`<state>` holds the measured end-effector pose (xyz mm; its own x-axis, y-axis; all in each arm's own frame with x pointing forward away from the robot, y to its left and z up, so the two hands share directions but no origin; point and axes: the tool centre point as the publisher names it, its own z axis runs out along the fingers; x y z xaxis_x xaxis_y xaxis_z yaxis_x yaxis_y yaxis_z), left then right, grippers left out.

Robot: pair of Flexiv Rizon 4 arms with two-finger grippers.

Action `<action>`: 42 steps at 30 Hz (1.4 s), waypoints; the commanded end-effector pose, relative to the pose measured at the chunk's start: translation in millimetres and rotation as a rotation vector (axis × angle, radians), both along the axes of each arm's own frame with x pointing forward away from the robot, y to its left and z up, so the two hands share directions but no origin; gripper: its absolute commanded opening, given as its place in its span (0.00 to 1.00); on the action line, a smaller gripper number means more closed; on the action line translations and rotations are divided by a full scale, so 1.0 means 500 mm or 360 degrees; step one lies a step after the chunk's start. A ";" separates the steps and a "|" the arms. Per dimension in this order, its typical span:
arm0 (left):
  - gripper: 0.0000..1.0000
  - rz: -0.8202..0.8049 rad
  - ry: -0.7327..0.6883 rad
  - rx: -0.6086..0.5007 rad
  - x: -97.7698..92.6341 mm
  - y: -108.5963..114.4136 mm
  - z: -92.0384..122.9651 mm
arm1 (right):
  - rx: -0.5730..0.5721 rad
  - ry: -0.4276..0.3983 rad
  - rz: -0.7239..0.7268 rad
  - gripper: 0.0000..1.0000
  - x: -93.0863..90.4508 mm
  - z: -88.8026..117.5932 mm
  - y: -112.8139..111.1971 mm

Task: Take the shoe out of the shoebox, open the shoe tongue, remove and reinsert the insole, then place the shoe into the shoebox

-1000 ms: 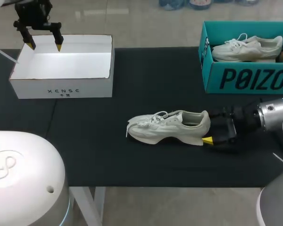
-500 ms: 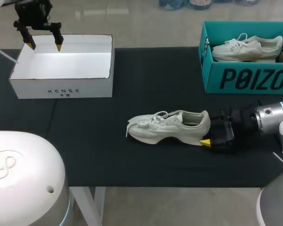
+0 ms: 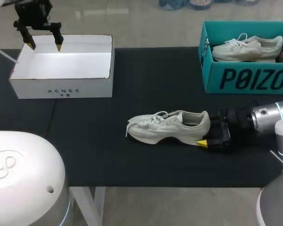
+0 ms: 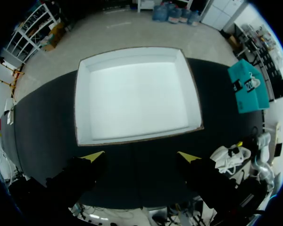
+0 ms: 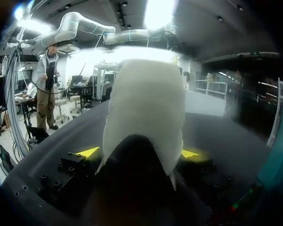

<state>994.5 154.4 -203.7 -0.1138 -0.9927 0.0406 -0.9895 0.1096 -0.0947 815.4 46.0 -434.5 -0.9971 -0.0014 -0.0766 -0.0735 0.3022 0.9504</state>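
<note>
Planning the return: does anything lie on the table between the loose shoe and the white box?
Nothing visible: only bare table between shoe and white box. The left claw hangs above the box.

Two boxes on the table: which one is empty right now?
The white box beneath the left pincer: its inside is bare. The teal box holds a white shoe.
</note>
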 end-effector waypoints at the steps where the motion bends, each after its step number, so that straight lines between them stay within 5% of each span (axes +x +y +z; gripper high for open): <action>1: 1.00 0.0001 -0.0002 0.0003 -0.003 0.000 0.001 | -0.0008 0.0011 -0.0005 0.00 -0.001 -0.012 0.010; 22: 1.00 0.0001 -0.0002 0.0003 -0.003 0.000 0.001 | 0.0017 0.0017 -0.0009 0.00 -0.003 -0.013 0.011; 29: 1.00 -0.0003 -0.0041 -0.0034 -0.071 -0.173 -0.007 | 0.0017 0.0017 -0.0009 0.00 -0.003 -0.013 0.011; 36: 1.00 -0.0039 -0.0018 -0.0028 -0.173 -0.382 -0.058 | 0.0017 0.0017 -0.0009 0.00 -0.003 -0.013 0.011; 42: 1.00 -0.0135 0.0075 -0.0031 -0.256 -0.514 -0.094 | 0.0017 0.0017 -0.0009 0.00 -0.003 -0.013 0.011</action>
